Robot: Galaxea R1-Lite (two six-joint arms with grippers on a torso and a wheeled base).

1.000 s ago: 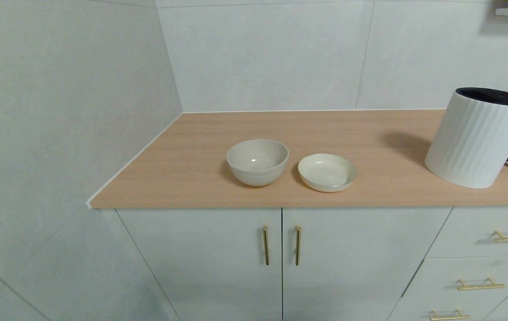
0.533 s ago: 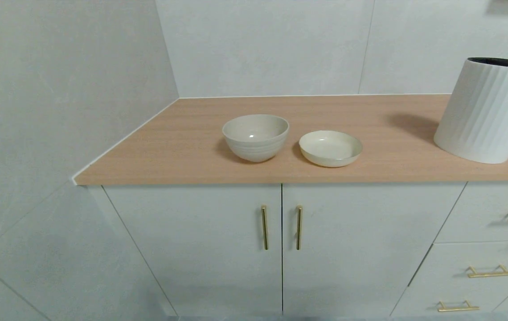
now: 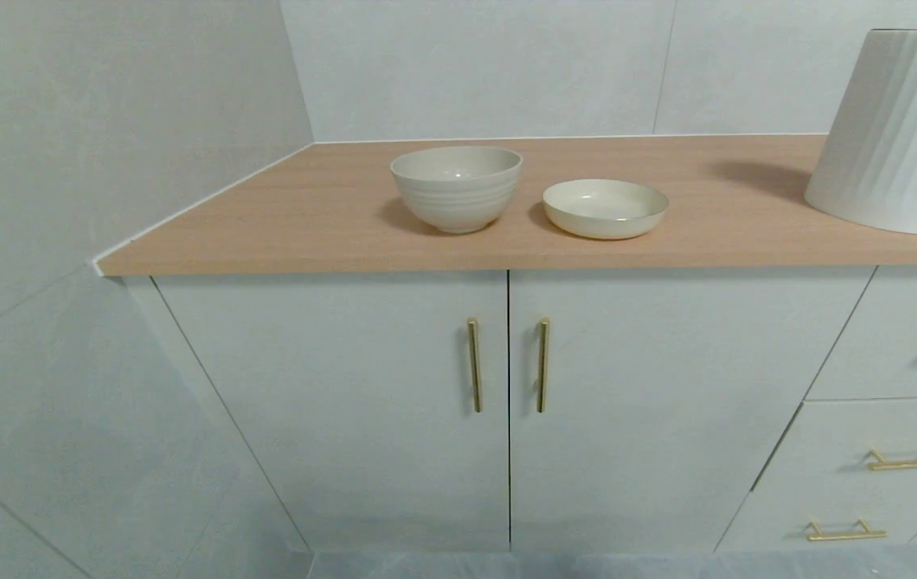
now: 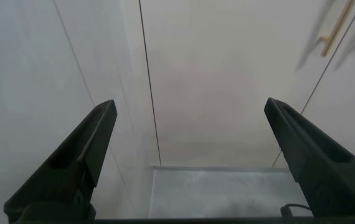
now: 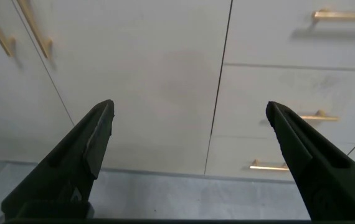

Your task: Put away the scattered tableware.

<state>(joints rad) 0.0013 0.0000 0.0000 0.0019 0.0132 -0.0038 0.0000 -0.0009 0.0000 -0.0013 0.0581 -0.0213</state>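
The bowl [image 3: 456, 186] and shallow dish [image 3: 605, 207] stand just beside each other, not touching, on the tabletop [image 3: 306, 217], well above both pairs of fingers; the bowl's inside is mostly hidden by its near wall. The left fingers [image 4: 78, 162] and right fingers [image 5: 78, 155] gape wide, holding nothing, low before the cabinet doors [image 3: 362, 402]; a ribbed white container [image 3: 897, 129], on the right fingers' side, is cut off.
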